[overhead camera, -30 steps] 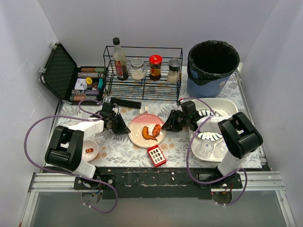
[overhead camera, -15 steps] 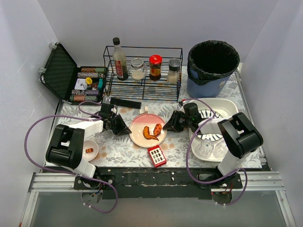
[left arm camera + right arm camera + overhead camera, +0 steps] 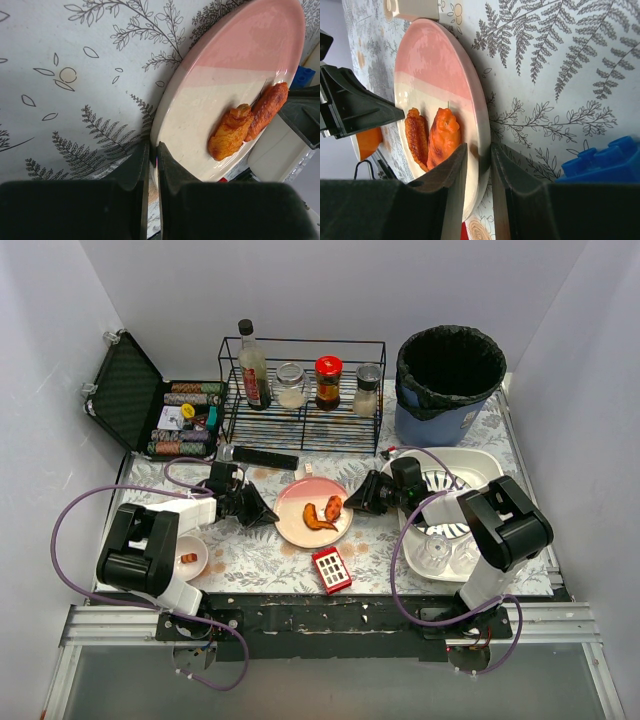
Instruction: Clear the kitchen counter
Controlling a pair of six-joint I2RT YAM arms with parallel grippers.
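At the centre of the overhead view lies the pink plate (image 3: pixel 298 500), and my two grippers meet it from opposite sides. My left gripper (image 3: pixel 262 512) is pressed fully together with its tips at the plate's left rim. Whether it pinches the lip or merely butts against it I cannot tell. My right gripper (image 3: pixel 356 505) has its jaws part-way apart astride the right rim, one finger over the glazed face and the other outside the edge. I see no firm bite there yet.

The kitchen counter (image 3: pixel 385 540) fills the middle of that view, from the wire rack (image 3: pixel 300 380) near the top down to the arm bases at the bottom. It is a broad, stiff, flat sheet printed with grey ferns on white and blotched brown. It is nothing to lift, only to empty, so what I must hold is what sits on it.

The plate looks like glazed ceramic: hard, smooth, slippery, fairly weighty and liable to chip. It is round and shallow, pink on one part and cream on the other. Its thin raised rim is the only purchase, so I judge that two opposed grips and a level carry suit it best. The two orange fried pieces (image 3: pixel 322 514) lie loose near its middle and would slide if it tipped. A red block (image 3: pixel 330 569) lies just below the plate, and a small white dish (image 3: pixel 200 548) sits at the lower left.
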